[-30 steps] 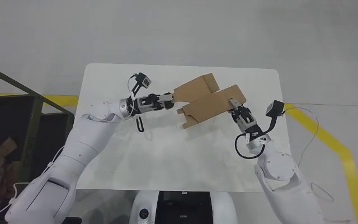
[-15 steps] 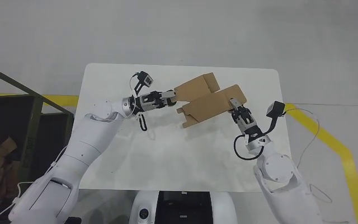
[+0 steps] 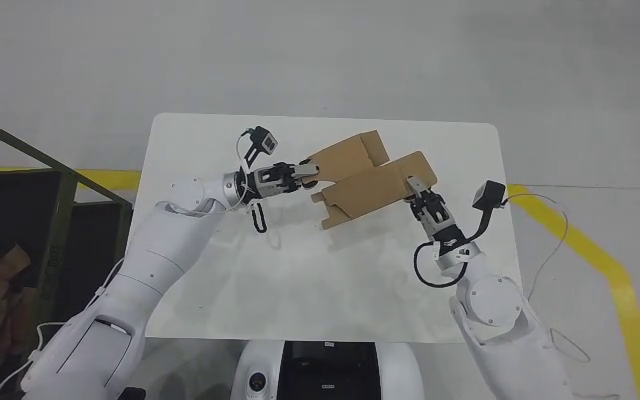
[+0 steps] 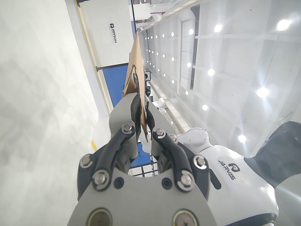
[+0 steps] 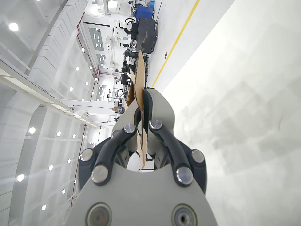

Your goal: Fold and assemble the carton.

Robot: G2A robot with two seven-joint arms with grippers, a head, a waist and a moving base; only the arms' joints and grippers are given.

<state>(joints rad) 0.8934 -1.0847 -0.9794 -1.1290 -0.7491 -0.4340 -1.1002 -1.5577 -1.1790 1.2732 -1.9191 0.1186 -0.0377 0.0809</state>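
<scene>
The white table [image 3: 300, 290] takes up the middle of the top view, with both arms reaching in over it from the near side. The carton [image 3: 365, 180], a flattened piece of brown cardboard with stepped flaps along its edges, lies slanted over the far half of the table between the two arms. The left gripper [image 3: 308, 175] is at the carton's left end. In the left wrist view its fingers [image 4: 135, 109] are clamped narrowly on the cardboard edge, which runs away from them edge-on. The right gripper [image 3: 415, 190] is at the carton's right end. In the right wrist view its two fingers [image 5: 148, 104] are likewise pinched close on the thin brown sheet held between them.
</scene>
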